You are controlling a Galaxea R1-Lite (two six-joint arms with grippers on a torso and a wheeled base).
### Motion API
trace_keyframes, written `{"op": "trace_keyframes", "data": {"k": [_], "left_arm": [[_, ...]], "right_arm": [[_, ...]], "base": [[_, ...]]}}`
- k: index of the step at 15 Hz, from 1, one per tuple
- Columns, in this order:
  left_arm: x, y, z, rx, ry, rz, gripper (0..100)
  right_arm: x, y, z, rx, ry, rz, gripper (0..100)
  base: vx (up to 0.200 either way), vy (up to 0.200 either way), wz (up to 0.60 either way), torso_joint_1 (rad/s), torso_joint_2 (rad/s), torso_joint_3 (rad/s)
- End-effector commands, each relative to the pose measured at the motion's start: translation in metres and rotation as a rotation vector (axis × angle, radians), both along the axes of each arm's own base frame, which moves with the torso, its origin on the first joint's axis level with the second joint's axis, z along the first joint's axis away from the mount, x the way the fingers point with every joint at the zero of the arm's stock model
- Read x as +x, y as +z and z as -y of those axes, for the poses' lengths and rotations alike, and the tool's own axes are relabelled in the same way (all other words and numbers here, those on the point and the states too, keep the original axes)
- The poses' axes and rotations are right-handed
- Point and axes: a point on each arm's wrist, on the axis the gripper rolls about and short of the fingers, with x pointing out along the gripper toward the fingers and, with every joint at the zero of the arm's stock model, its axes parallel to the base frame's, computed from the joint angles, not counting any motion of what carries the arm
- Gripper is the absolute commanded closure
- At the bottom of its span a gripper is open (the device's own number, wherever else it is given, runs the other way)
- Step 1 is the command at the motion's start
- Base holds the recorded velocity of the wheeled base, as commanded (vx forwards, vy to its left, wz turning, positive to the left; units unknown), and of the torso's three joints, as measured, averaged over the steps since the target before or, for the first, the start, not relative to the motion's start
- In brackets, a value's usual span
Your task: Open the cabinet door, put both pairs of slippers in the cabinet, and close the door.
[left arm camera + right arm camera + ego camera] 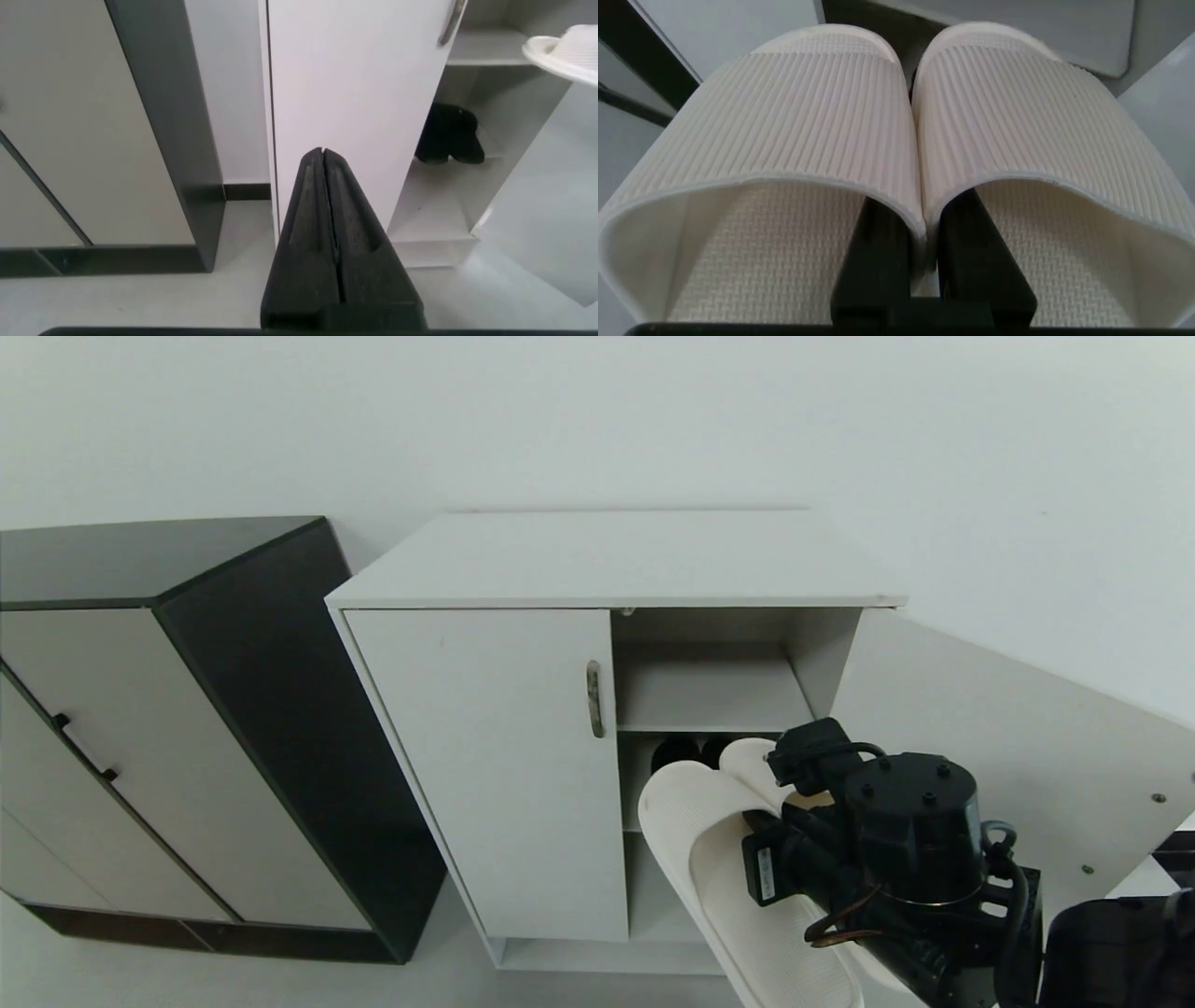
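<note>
Well, the room is plain: a pale wall (597, 420), a light floor (233, 980), and a white cabinet (607, 560) set against that wall straight ahead of the right hand (794, 826). A dark cabinet (215, 709) stands well off to that hand's left. The closed door (485, 765), with a slim upright handle (594, 698), covers the half to the hand's left. The open door (1008, 728) is swung wide past its right, so the bay ahead lies open between the closed door's edge and the cabinet's side wall. Black slippers (691, 751) sit inside, below the upper shelf (700, 695), just beyond the hand. The right arm stretches forward toward the bay. Its hand pinches the white slippers (709, 840) by their adjoining inner walls (one finger inside each slipper), toes pointing at the opening. The left hand (327, 233) is held low with its fingers pressed together, facing the closed door, the dark cabinet to its left.
</note>
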Motion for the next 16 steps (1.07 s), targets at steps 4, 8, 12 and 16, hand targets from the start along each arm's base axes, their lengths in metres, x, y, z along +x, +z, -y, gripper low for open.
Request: {"op": "trace_keyframes", "data": {"k": [4, 8, 12, 16], "left_arm": [[0.000, 0.000, 0.000, -0.002, 0.000, 0.000, 100], [0.000, 0.000, 0.000, 0.000, 0.000, 0.000, 100], [0.000, 0.000, 0.000, 0.000, 0.000, 0.000, 100], [0.000, 0.000, 0.000, 0.000, 0.000, 0.000, 100]], "right_arm": [[0.002, -0.003, -0.002, 0.001, 0.001, 0.001, 100], [0.002, -0.007, -0.003, -0.002, 0.001, -0.002, 100], [0.002, -0.008, -0.003, -0.006, 0.001, -0.005, 100], [0.004, -0.013, -0.005, -0.009, 0.001, -0.006, 100]], "base": [[0.000, 0.000, 0.00, -0.150, 0.47, 0.321], [0.000, 0.000, 0.00, -0.112, 0.46, 0.344], [0.000, 0.000, 0.00, -0.063, 0.44, 0.377], [0.000, 0.000, 0.00, -0.016, 0.29, 0.273]]}}
